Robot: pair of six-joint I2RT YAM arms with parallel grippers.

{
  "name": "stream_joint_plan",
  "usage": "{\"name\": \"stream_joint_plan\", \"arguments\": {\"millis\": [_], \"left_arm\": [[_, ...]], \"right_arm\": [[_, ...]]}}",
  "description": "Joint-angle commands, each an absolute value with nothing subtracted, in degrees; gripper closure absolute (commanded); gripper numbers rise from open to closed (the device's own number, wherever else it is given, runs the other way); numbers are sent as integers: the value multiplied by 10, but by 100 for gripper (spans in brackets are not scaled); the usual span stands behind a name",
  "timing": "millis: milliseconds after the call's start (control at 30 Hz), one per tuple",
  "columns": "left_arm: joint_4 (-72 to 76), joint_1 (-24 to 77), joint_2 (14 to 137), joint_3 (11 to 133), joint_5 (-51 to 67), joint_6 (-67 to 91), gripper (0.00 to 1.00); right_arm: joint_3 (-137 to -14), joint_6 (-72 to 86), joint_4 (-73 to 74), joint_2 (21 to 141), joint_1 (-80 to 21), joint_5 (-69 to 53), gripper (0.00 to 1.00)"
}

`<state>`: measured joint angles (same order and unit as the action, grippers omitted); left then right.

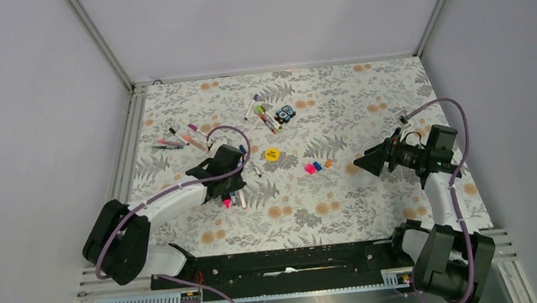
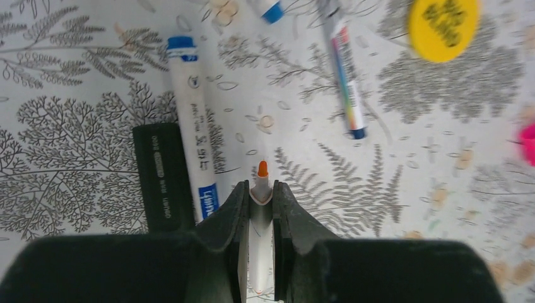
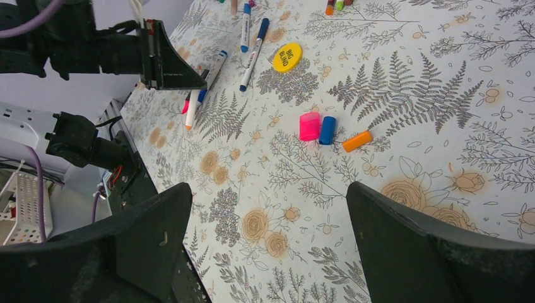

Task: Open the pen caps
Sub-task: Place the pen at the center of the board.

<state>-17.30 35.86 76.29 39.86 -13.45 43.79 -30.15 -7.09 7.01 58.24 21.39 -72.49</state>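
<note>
Top view: wide bare stretch of table (image 1: pixel 345 207) at lower centre; upper right bare too. In way: three loose caps (image 1: pixel 316 166) at centre, near right gripper (image 1: pixel 362 163); yellow disc (image 1: pixel 272 153) further left; pen cluster (image 1: pixel 179 139) upper left; second pen cluster (image 1: pixel 266 116) plus black-and-blue block (image 1: pixel 286 113) upper centre. Left wrist view: blue-capped pen (image 2: pixel 192 120) and black barrel (image 2: pixel 163 177) crowd left side of left gripper (image 2: pixel 261 190); orange-tipped pen (image 2: pixel 262 169) juts ahead; right side bare.
</note>
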Motion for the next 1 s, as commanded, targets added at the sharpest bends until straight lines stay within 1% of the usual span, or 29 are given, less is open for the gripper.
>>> {"name": "stream_joint_plan", "arguments": {"millis": [0,100,400,633,833,900,967], "left_arm": [[-199,351,798,430,-155,452,99],[-207,349,813,434,-162,455,97],[-207,345,821,441,-166,451,69],[-215,343,821,451,-164,446,66],[-224,343,782,465,-157,432,65],[-221,343,763,468,-154,416,60],[-216,342,741,467,-153,399,52]], "right_arm": [[-320,-83,68,576,218,-722,0],[-320,-84,67,577,218,-722,0],[-320,-84,68,578,218,-724,0],[-321,-84,67,577,218,-725,0],[-320,-84,67,578,218,-728,0],[-319,-84,67,578,218,-730,0],[-320,-84,67,578,218,-731,0]]}}
